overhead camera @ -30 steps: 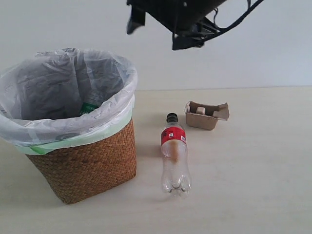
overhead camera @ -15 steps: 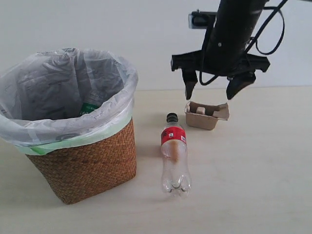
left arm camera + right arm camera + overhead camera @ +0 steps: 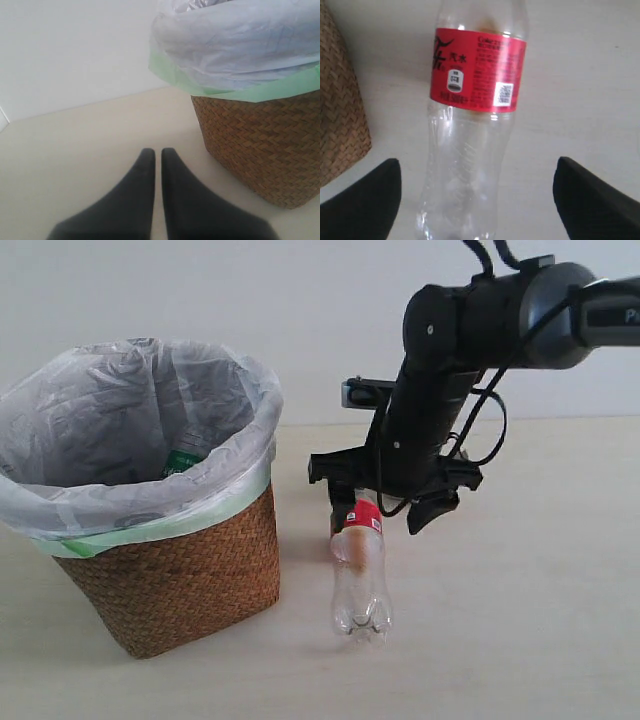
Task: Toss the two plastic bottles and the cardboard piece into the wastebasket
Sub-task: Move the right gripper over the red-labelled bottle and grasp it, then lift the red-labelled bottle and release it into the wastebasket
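1. Setting: a pale beige, matte tabletop (image 3: pixel 520 640) is running back to a plain whitish wall (image 3: pixel 200 290).
2. Right gripper (image 3: pixel 380 512): black, with two tapered fingers, on a thick black arm trailing cables. It is hanging with its jaws spread wide, straddling the label end of the red-labelled bottle (image 3: pixel 360 575). In the right wrist view the fingers are standing off on either side of the bottle's body, clear of it.
3. Red-labelled bottle: clear thin plastic, waisted and faintly ribbed, with a glossy red wrap label printed mostly in black. It is lying on its side on the tabletop, its lobed base pointing towards the exterior camera. It is resting just beside the wastebasket (image 3: pixel 170 575), apart from it.
4. Left gripper (image 3: pixel 156 152): smooth black fingers, pressed together and holding nothing. It is pointing across bare tabletop near the wastebasket's side.
5. Wastebasket: brown wicker in a herringbone weave, tapering towards the foot. It is standing upright on the tabletop, lined with a crinkled translucent white bag (image 3: pixel 130 410) whose green edge is folding over the rim.
6. Second bottle (image 3: pixel 185 460): its green-white label is showing inside the wastebasket, against the bag.
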`<state>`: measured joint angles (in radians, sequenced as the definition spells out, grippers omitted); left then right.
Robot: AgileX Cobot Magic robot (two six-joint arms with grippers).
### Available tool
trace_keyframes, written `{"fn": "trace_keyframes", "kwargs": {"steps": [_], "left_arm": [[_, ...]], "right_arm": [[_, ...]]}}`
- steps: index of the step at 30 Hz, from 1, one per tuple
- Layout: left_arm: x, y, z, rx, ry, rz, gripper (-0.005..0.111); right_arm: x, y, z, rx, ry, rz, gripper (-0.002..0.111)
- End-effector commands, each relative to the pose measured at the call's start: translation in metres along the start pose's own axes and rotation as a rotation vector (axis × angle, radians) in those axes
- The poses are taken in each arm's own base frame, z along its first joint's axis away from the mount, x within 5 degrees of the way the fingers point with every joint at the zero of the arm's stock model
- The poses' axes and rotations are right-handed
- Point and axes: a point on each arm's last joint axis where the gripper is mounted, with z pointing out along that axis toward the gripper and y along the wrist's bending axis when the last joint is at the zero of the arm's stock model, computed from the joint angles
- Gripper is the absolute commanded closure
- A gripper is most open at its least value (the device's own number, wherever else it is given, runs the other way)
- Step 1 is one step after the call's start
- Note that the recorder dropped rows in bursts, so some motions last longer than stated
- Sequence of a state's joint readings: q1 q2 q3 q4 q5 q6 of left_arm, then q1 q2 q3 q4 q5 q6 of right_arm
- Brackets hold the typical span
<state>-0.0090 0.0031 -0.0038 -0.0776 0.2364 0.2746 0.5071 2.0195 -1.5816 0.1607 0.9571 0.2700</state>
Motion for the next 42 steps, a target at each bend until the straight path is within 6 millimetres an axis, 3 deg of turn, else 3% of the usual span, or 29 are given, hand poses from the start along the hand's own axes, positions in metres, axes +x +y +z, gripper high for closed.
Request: {"fn": "trace_keyframes", "kwargs": {"steps": [1, 8, 9, 11, 14, 18, 21, 24, 25, 28, 29, 31, 34, 37, 39, 42], "left_arm": [[0.001, 0.0, 0.0, -0.004, -0.002, -0.018, 0.103], [0.001, 0.0, 0.0, -0.004, -0.002, -0.018, 0.103], [0.001, 0.0, 0.0, -0.004, -0.002, -0.018, 0.103], [0.001, 0.0, 0.0, -0.004, -0.002, -0.018, 0.103], [0.001, 0.0, 0.0, -0.004, -0.002, -0.018, 0.103], [0.001, 0.0, 0.0, -0.004, -0.002, -0.018, 0.103], [0.001, 0.0, 0.0, -0.004, -0.002, -0.018, 0.103], [0.001, 0.0, 0.0, -0.004, -0.002, -0.018, 0.103], [0.001, 0.0, 0.0, -0.004, -0.002, -0.018, 0.103], [0.001, 0.0, 0.0, -0.004, -0.002, -0.018, 0.103], [0.001, 0.0, 0.0, -0.004, -0.002, -0.018, 0.103], [0.001, 0.0, 0.0, -0.004, -0.002, -0.018, 0.103], [0.001, 0.0, 0.0, -0.004, -0.002, -0.018, 0.103], [0.001, 0.0, 0.0, -0.004, -0.002, -0.018, 0.103], [0.001, 0.0, 0.0, -0.004, -0.002, -0.018, 0.103], [0.001, 0.0, 0.0, -0.004, -0.002, -0.018, 0.103]], "right_arm": [[0.0, -0.003, 0.024, 0.015, 0.025, -0.007, 0.028], [0.001, -0.01, 0.068, 0.035, 0.069, -0.002, 0.027], [0.001, -0.011, 0.076, 0.038, 0.071, -0.002, 0.032], [0.003, -0.013, 0.083, 0.043, 0.084, 0.0, 0.056], [0.004, -0.012, 0.078, 0.037, 0.099, -0.048, 0.109], [0.004, -0.007, 0.045, 0.03, 0.093, -0.109, 0.108], [-0.002, -0.01, -0.009, 0.117, -0.047, -0.105, 0.108], [-0.007, -0.012, -0.051, 0.185, -0.155, -0.086, 0.108], [-0.012, -0.014, -0.081, 0.26, -0.229, -0.081, 0.108], [-0.018, -0.026, -0.142, 0.479, -0.339, -0.019, 0.108], [-0.028, -0.027, -0.168, 0.543, -0.451, -0.03, 0.108], [-0.03, -0.025, -0.188, 0.533, -0.511, -0.035, 0.108], [-0.031, -0.024, -0.193, 0.525, -0.528, -0.02, 0.108], [-0.033, -0.022, -0.181, 0.491, -0.496, -0.002, 0.108], [-0.031, -0.007, -0.155, 0.316, -0.363, -0.033, 0.108], [-0.03, 0.036, -0.16, -0.129, -0.366, -0.175, 0.108]]}}
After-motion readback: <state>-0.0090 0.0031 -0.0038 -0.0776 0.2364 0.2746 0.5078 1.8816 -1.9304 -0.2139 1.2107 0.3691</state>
